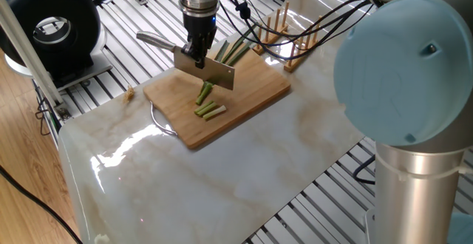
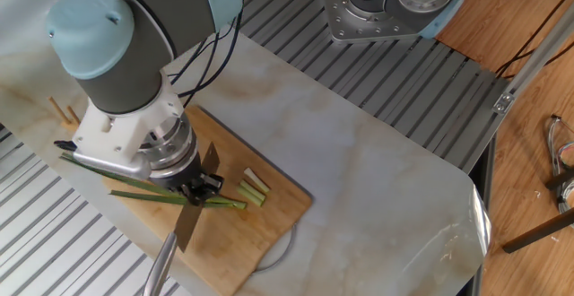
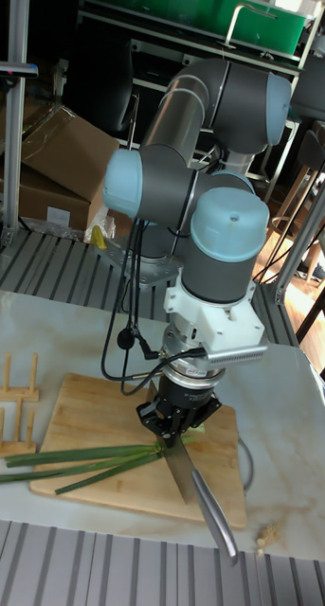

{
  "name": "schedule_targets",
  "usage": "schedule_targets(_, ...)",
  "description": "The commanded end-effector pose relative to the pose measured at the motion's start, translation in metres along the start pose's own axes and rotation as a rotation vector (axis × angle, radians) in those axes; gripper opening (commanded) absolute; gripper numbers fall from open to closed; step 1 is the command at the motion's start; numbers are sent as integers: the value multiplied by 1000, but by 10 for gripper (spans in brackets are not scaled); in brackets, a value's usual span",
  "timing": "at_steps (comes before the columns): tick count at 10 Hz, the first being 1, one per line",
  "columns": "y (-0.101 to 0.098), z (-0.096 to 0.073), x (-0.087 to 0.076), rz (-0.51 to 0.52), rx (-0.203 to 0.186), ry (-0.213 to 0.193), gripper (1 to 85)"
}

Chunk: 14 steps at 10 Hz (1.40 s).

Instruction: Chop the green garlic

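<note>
**Knife held over the garlic on a marbled tabletop**

A pale marbled tabletop (image 1: 244,170) carries a wooden cutting board (image 1: 255,96). Over it the claw (image 1: 196,54) is clamped on the spine of a knife (image 1: 214,72); its fingertips are visible on either side of the blade. The green garlic (image 3: 81,462) lies under the blade: long stalks run out toward a wooden peg rack (image 1: 292,41), their cut ends sticking out past the knife. How many stalks is hard to tell. About three short cut pieces (image 1: 209,110) lie just beside the blade.
</note>
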<state>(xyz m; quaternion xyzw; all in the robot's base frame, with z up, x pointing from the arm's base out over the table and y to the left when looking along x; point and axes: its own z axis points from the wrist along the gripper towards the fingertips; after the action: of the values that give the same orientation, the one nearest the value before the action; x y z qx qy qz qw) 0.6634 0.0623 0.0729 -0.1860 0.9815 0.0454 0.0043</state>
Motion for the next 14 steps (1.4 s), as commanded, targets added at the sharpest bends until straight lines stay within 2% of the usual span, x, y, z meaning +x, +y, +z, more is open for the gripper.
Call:
schedule_targets(1,2,4,-7,14,7,-14,13)
schedule_targets(4,-6,2,-7,13,33,-17,13)
schedule_targets(11,-2,7,-7,-26,22,-16,13)
schedule_targets(14,-3,16,-8,-32,22,-19,13)
